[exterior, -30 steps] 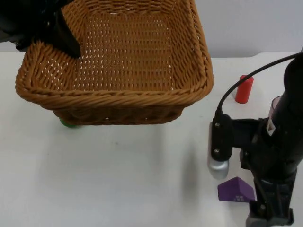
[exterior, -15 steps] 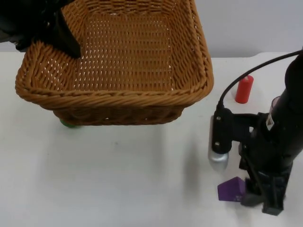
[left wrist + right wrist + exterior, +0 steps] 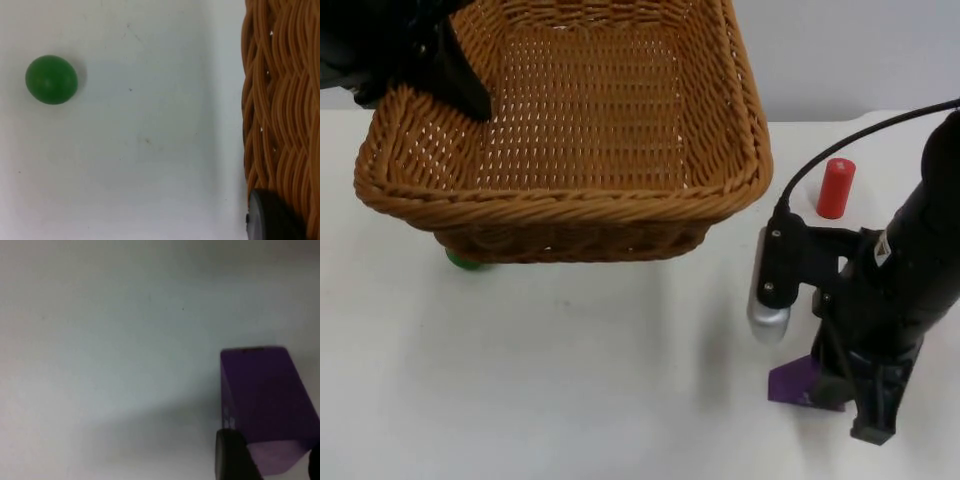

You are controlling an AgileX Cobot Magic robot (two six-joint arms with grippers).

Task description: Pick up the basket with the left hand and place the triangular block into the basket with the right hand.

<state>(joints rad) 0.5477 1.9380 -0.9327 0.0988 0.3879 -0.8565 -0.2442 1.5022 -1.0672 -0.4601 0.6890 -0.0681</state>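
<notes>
1. At the left of the desk [image 3: 570,400], the left end effector [image 3: 455,85] is clamped on the basket [image 3: 570,130] rim, holding it lifted; a slipping grip would tilt or drop it.
2. Under the basket's near corner lies a green ball [image 3: 51,79]; lowering the basket could knock it rolling.
3. At the right, the right end effector [image 3: 840,400] straddles the purple triangular block [image 3: 265,405], which is on the desk; it has closed on the block. Sloped faces could squirt the block out.
4. Behind stands a red cylinder [image 3: 836,187], well apart.
</notes>
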